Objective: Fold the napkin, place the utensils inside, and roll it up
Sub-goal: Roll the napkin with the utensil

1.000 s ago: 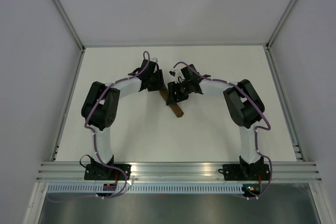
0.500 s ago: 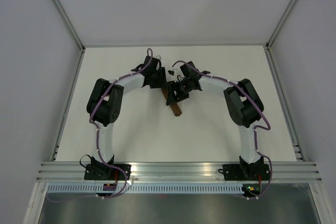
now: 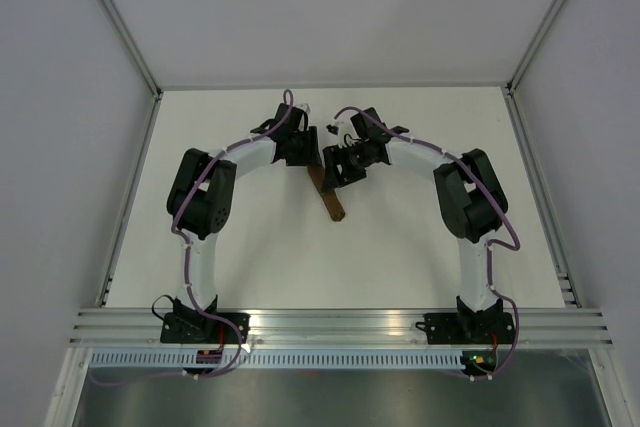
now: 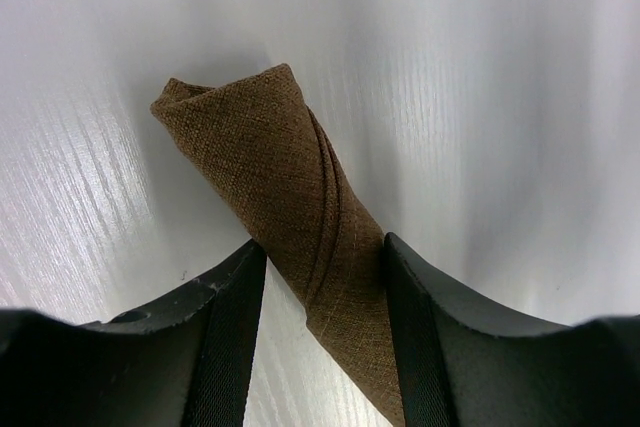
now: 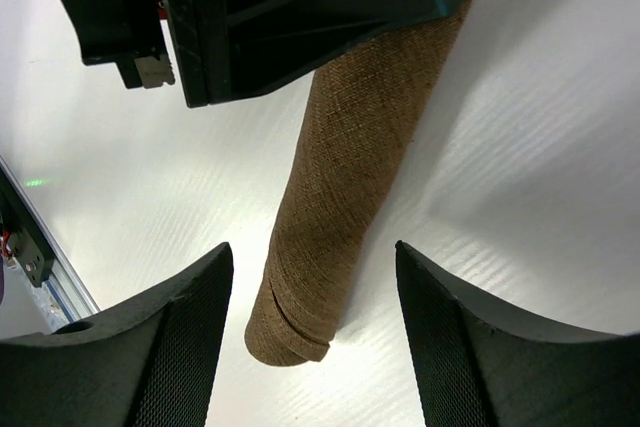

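The napkin is a dark brown cloth rolled into a tight tube, lying slantwise on the white table. In the left wrist view the roll runs between the fingers of my left gripper, which press it on both sides near its far end. My right gripper is open and straddles the near end of the roll without touching it. From above, my left gripper and right gripper meet over the roll's upper part. The knife is hidden.
The white table is bounded by grey walls and metal rails at the sides and back. The left gripper's black body sits just above the roll in the right wrist view.
Both arms have moved slightly toward the back of the table, and the grippers are still close to each other. The roll has shifted slightly up and left with them.
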